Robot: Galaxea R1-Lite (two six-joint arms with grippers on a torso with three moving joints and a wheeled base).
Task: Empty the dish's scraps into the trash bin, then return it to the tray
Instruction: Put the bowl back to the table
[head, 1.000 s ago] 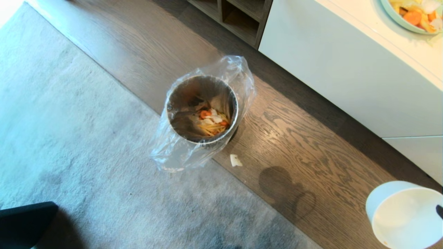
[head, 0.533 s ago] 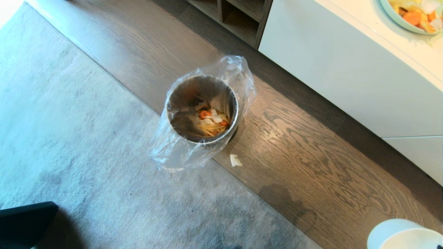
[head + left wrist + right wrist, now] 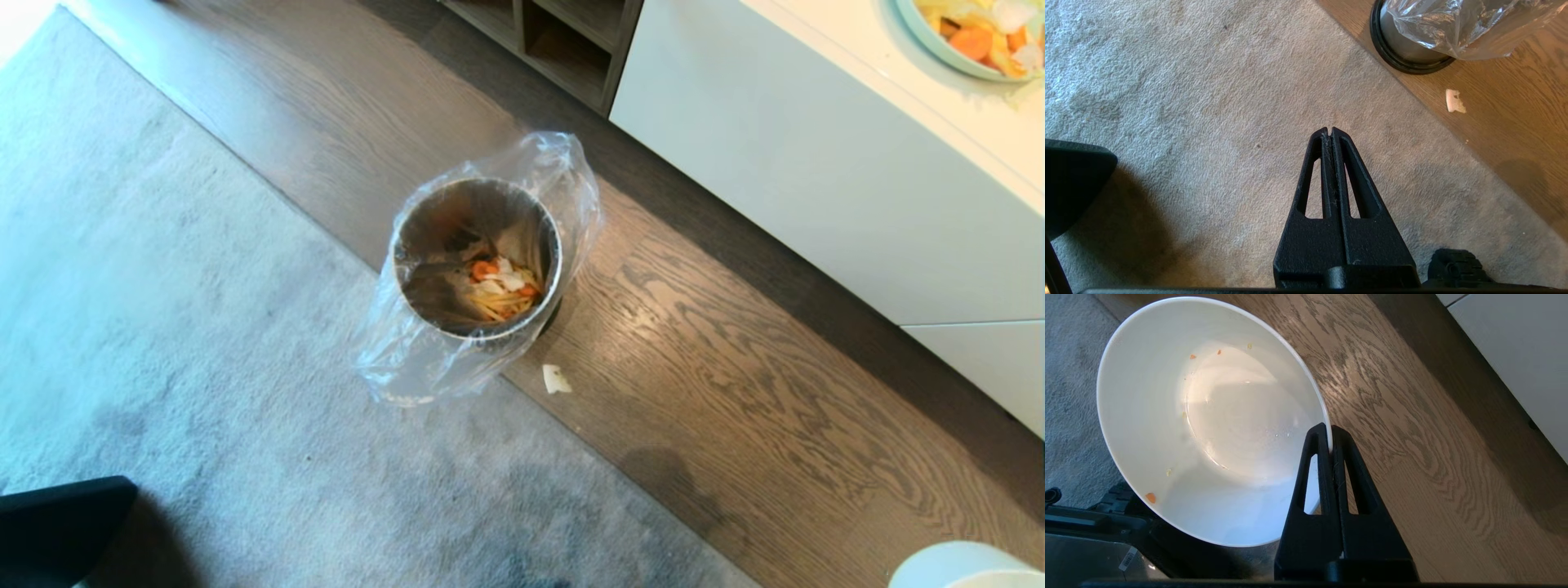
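The steel trash bin with its clear liner stands on the wood floor, and the scraps lie inside it. My right gripper is shut on the rim of the dish, a glossy cream-white bowl holding only a few tiny orange and yellow specks. Just a sliver of the dish shows at the bottom right edge of the head view. Above the grey carpet, my left gripper hangs shut and empty, near the bin's black base ring. The tray is out of view.
A white food bit lies on the floor beside the bin. A white cabinet runs along the right, and on its top sits a pale green plate of food. A dark open shelf unit stands behind.
The dish in my right gripper has dropped toward the bottom right edge of the head view, almost out of it. Its shadow on the floor slid the same way. The bin has not moved.
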